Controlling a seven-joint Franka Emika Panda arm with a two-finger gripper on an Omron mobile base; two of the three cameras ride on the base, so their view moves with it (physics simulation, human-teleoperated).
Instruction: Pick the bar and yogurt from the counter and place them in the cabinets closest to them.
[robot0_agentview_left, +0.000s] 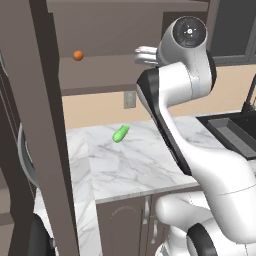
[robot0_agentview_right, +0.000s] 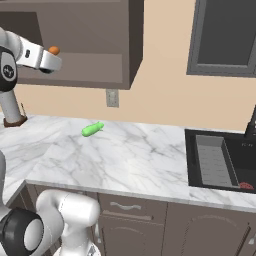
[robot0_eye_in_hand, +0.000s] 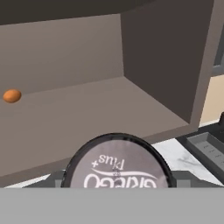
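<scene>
The yogurt (robot0_eye_in_hand: 117, 162) sits close under the hand camera, its round dark-rimmed lid with white lettering facing me. My gripper (robot0_eye_in_hand: 117, 178) is shut on it, a grey finger on each side. The hand (robot0_agentview_left: 145, 55) is raised in front of the open wall cabinet (robot0_eye_in_hand: 87, 109), level with its plain shelf (robot0_agentview_left: 102, 75). From the right, the white hand (robot0_agentview_right: 46, 61) hangs at the cabinet's mouth (robot0_agentview_right: 90, 70). Below lies the white marble counter (robot0_agentview_left: 130, 165). The bar is out of view.
An orange ball (robot0_agentview_left: 78, 55) rests on the cabinet shelf, to the left. A green elongated item (robot0_agentview_right: 92, 129) lies on the counter (robot0_agentview_right: 125, 160). The cabinet's open door (robot0_agentview_left: 45, 125) stands tall at left. A dark sink (robot0_agentview_right: 220, 160) is at right, a brown lump (robot0_agentview_right: 15, 121) at far left.
</scene>
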